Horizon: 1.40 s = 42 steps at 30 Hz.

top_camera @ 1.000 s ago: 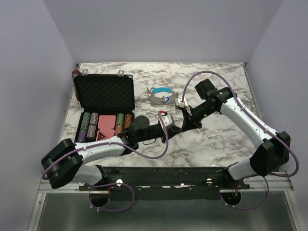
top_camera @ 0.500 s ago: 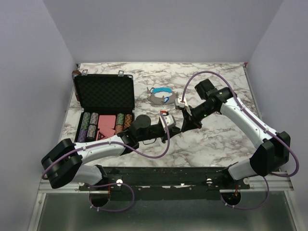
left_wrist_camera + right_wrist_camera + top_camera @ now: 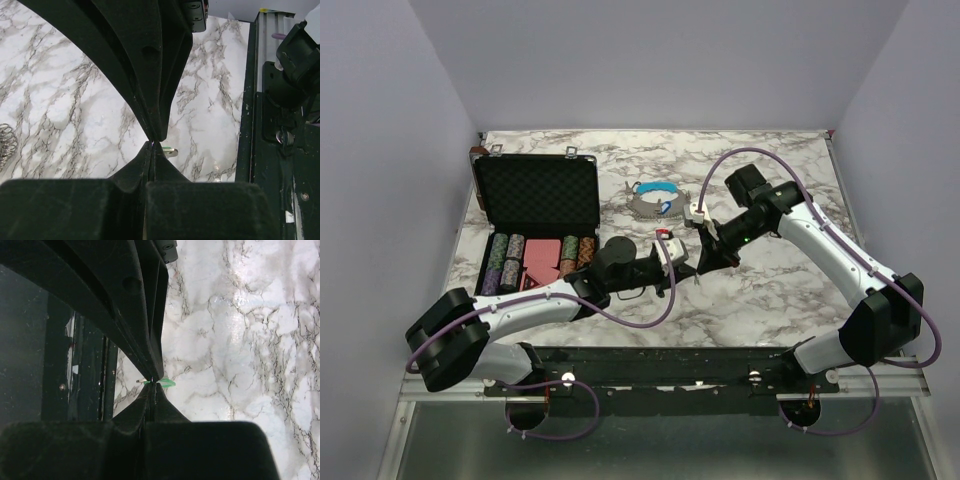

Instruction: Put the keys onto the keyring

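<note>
The left end effector [image 3: 153, 143] and right end effector [image 3: 151, 382] meet tip to tip over the desk [image 3: 770, 290], both clenched on one green-headed key [image 3: 168, 383]. The keyring [image 3: 653, 198] lies apart, farther back and slightly left, stretched left-right.

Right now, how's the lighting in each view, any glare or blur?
Top external: evenly lit, sharp, soft shadows. Left wrist: the left gripper is a dark, featureless mass against the bright table. Right wrist: glare patches on the table, left side murky.
</note>
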Motion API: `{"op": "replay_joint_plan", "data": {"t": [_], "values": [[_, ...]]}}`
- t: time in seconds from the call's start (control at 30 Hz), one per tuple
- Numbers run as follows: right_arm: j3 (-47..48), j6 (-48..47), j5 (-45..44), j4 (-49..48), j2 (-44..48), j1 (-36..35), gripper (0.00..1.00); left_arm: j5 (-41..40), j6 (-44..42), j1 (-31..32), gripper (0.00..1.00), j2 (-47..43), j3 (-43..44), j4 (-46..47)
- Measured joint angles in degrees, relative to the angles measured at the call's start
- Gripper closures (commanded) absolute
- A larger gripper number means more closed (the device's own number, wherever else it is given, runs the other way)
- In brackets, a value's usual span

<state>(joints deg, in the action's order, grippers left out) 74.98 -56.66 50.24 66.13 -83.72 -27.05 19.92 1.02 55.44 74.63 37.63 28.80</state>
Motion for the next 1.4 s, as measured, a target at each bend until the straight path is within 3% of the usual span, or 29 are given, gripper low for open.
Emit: {"op": "replay_joint_plan", "data": {"t": [0.2,0.27,0.37,0.43,0.73,1.07,1.4], "values": [[-0.1,0.0,0.0,-0.1,0.0,0.0,0.99,-0.3,-0.1,0.0,1.00,0.0,0.4,-1.0],[-0.1,0.3,0.0,-0.3,0.0,0.0,0.88,-1.1,0.0,0.0,1.00,-0.1,0.4,-0.9],[-0.2,1.8,0.3,-1.1,0.1,0.0,0.61,-2.4,1.1,0.1,1.00,-0.7,-0.5,-0.1],[-0.4,3.0,1.1,-1.9,0.2,0.3,0.53,-3.3,2.5,-0.1,1.00,-1.8,-2.3,1.6],[-0.4,7.0,9.6,-4.0,0.2,5.9,0.53,-5.6,12.2,-1.4,1.00,-6.1,-12.9,16.5],[-4.8,5.1,21.4,-8.1,1.3,6.1,0.53,-5.9,19.0,-1.4,1.00,-6.1,-16.9,33.9],[-3.0,-0.3,26.4,-5.3,-0.4,6.1,0.58,-5.9,20.1,-1.4,1.00,-6.1,-17.2,38.0]]}}
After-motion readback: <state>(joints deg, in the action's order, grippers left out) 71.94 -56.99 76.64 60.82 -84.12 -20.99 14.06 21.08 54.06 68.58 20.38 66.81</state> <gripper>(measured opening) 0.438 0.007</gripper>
